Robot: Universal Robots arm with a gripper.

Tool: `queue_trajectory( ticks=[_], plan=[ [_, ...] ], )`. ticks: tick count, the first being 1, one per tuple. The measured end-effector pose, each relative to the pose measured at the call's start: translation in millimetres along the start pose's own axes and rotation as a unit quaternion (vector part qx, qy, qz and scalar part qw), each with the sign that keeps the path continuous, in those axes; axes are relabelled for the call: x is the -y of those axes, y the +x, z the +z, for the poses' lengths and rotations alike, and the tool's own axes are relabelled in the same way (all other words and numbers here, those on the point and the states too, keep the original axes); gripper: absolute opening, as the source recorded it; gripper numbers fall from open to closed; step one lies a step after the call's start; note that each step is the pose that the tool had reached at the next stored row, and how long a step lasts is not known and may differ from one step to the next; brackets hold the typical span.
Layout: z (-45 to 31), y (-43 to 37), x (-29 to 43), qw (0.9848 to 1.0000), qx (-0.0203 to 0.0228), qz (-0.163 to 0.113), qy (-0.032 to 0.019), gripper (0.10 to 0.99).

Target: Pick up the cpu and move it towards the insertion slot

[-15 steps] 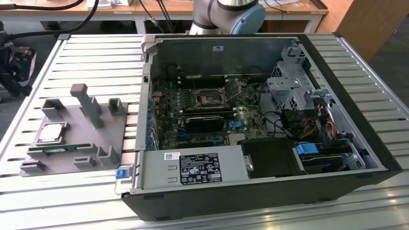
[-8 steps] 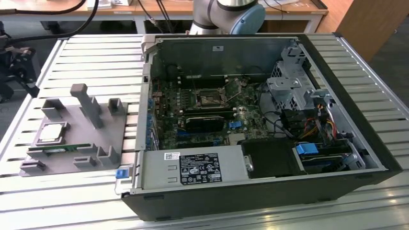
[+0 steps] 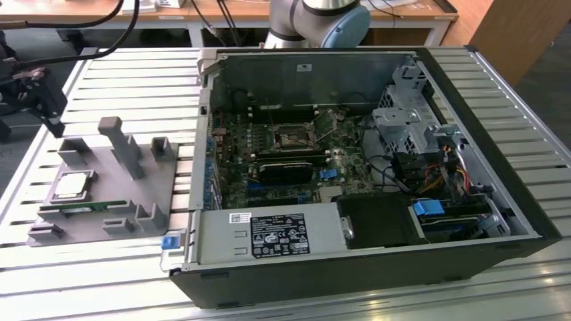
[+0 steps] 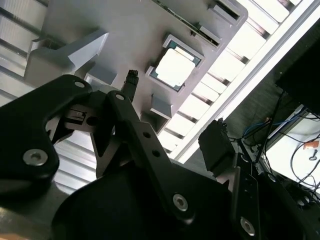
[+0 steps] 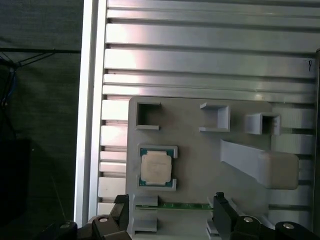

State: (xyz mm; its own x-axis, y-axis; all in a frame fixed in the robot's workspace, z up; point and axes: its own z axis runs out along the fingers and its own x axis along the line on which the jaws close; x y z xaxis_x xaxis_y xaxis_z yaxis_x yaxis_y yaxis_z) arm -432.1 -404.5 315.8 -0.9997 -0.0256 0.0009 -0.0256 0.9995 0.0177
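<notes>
- The hand (image 3: 40,97) sits at about 9 o'clock in the exterior view, over the slatted counter (image 3: 134,73). That view's left edge cuts part of it off, and its fingers are hard to tell apart there.
- In the first wrist view the hand (image 5: 170,209) is spread wide, with nothing held between its black fingers (image 5: 220,206). The picture's edge cuts off their lower parts.
- In the second wrist view the hand's (image 4: 172,107) dark linkages cover only a small part of the grey holder plate (image 4: 125,30).
- The cpu (image 3: 73,186) lies flat, silver top up, in a square nest on the holder plate (image 3: 111,200). It is at roughly 5 o'clock from the hand in the exterior view and clearly apart from it.
- In both wrist views the cpu (image 5: 157,166) (image 4: 175,67) lies just beyond the gap between the fingertips, untouched. The hand is well above it.
- A green memory stick (image 5: 175,205) stands on edge beside the cpu. Grey clips hide its ends.
- At the centre of the exterior view stands the open computer case (image 3: 267,274).
- The insertion slot (image 3: 293,138) is on the board at about 12 o'clock inside the case, well apart from the cpu. Its inside is too dark to make out.
- The arm (image 3: 321,20) is cut off at 12 o'clock.
</notes>
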Motion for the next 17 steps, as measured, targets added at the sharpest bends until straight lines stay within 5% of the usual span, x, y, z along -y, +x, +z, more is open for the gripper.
queue_trajectory(
  ticks=[17],
  plan=[
    [30.1,2.0,1.6,1.0,0.0,0.0,-0.0002,0.765]
  ],
)
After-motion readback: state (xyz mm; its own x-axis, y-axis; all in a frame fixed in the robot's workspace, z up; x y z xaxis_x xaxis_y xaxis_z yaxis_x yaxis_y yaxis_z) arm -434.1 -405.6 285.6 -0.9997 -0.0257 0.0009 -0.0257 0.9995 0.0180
